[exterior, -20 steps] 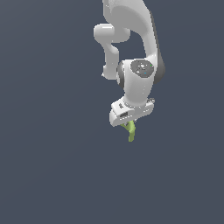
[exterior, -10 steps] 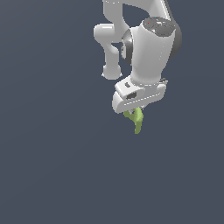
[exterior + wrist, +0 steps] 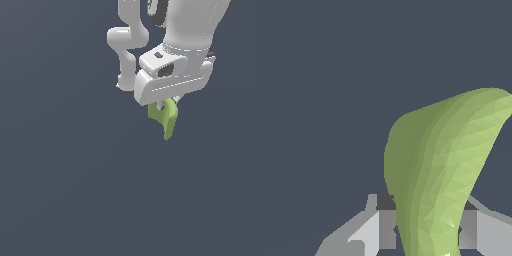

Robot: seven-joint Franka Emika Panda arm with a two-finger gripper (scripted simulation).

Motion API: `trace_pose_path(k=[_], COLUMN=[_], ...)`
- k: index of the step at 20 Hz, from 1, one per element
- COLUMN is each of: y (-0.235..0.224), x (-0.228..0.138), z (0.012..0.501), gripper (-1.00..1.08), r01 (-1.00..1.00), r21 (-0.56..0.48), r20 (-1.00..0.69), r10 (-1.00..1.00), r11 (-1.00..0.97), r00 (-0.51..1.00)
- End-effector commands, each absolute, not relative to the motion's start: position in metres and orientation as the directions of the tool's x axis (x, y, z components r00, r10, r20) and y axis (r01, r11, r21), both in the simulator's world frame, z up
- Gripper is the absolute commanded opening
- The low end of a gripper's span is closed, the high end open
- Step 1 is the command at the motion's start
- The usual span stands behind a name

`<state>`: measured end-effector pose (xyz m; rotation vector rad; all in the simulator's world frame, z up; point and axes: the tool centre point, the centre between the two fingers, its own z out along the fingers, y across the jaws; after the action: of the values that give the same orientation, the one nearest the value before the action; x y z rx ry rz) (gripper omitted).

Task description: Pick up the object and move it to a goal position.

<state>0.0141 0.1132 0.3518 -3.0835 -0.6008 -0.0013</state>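
Gripper fingers pinch object w/ curved edge hanging below, open room all round.

My gripper, clamped on the object, has moved upward and toward the exterior view's right, nearer the camera.

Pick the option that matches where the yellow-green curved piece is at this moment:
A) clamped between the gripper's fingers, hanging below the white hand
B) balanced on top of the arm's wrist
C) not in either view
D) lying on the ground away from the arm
A: the yellow-green curved piece hangs under the gripper, and the wrist view shows a finger on each side of it.
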Motion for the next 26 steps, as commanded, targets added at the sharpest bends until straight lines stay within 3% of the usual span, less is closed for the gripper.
trace_pose_path(k=[1, 13, 26], y=[0.116, 0.127, 0.135], x=[0.016, 0.025, 0.033], z=[0.377, 0.464, 0.518], gripper=[-1.00, -1.00, -1.00], r01=[0.375, 0.375, 0.374], r21=[0.000, 0.000, 0.000], r20=[0.000, 0.000, 0.000], r10=[0.375, 0.375, 0.374], r11=[-0.927, -0.927, -0.927], r00=[0.927, 0.927, 0.927])
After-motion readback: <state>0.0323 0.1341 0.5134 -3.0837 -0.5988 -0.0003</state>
